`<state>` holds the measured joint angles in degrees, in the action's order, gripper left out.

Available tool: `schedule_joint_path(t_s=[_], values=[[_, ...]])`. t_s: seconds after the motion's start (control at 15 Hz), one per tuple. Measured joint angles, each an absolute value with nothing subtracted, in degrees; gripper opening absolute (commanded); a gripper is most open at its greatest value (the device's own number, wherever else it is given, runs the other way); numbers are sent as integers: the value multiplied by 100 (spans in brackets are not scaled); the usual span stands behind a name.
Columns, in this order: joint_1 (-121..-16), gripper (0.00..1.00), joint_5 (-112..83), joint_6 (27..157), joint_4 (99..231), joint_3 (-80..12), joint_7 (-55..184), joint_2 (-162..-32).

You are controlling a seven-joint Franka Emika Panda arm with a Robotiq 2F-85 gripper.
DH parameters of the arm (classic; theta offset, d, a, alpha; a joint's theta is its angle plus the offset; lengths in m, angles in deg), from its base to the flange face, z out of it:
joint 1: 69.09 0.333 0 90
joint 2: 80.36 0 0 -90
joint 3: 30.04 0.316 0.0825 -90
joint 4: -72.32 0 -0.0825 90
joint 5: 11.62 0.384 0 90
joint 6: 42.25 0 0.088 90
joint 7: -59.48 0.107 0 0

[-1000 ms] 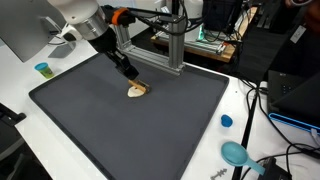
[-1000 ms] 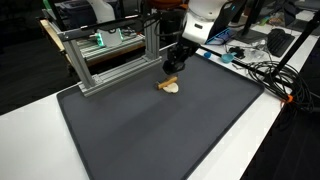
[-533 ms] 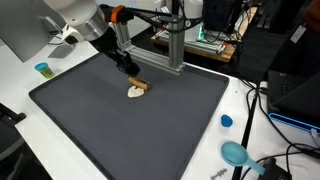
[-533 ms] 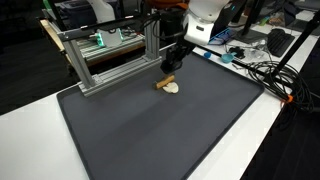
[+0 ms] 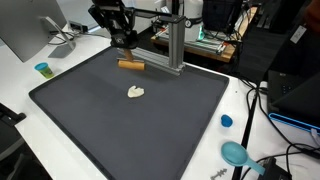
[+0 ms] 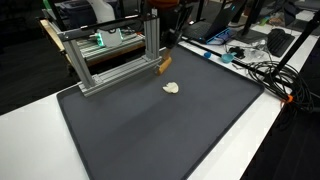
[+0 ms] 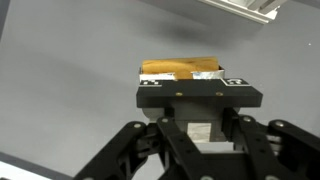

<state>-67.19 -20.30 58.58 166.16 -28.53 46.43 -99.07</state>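
Observation:
My gripper (image 5: 126, 55) is shut on the handle of a small wooden roller (image 5: 130, 65) and holds it level in the air above the far part of the dark mat (image 5: 110, 130), close to the aluminium frame (image 5: 172, 50). The roller also shows in an exterior view (image 6: 163, 67) and in the wrist view (image 7: 170, 67), clamped between the fingertips (image 7: 190, 82). A small pale, cream-coloured piece (image 5: 136, 92) lies on the mat below and nearer the middle; it shows in both exterior views (image 6: 172, 88).
The aluminium frame (image 6: 110, 50) stands along the mat's far edge. A small blue cup (image 5: 42, 69), a blue cap (image 5: 226, 121) and a teal object (image 5: 236, 153) sit on the white table. Cables (image 6: 262, 68) lie beside the mat. A monitor (image 5: 20, 30) stands at the corner.
My gripper already held the wooden roller next to the pale piece and lifted it up and back toward the frame. The pale piece stayed on the mat.

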Motion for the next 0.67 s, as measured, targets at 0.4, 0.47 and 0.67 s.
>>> schedule_joint_path(t_s=[0.4, 0.47, 0.67], values=[[-6725, 21, -1833, 6229, 16510, -2621, 4178, -10091], [-6728, 21, -1837, 6231, 16505, -2625, 4179, -10124], [-6698, 21, -1923, 6503, 16505, -2621, 4144, -10272]])
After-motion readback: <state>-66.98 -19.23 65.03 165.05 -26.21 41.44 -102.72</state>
